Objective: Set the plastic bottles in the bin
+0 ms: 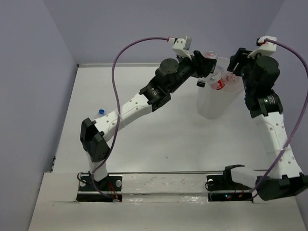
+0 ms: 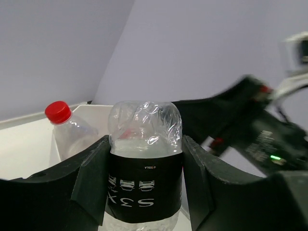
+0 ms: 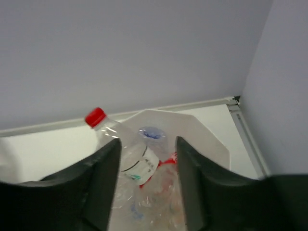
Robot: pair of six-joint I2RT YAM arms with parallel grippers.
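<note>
From above, the left gripper (image 1: 204, 66) hangs over the translucent white faceted plastic bin (image 1: 211, 106) at the table's far right, so letting go should drop its load inside. The right gripper (image 1: 236, 61) hovers by the opposite rim. The left wrist view shows its jaws clamped wide around a clear crumpled plastic bottle with a black label (image 2: 144, 125), base up. In the right wrist view the jaws stand wide and empty above a red-capped bottle (image 3: 103, 126) and a blue-capped bottle (image 3: 151, 134) lying in the bin.

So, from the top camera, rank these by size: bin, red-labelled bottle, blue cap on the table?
1. bin, largest.
2. red-labelled bottle, only partly visible.
3. blue cap, clearly the smallest.
</note>
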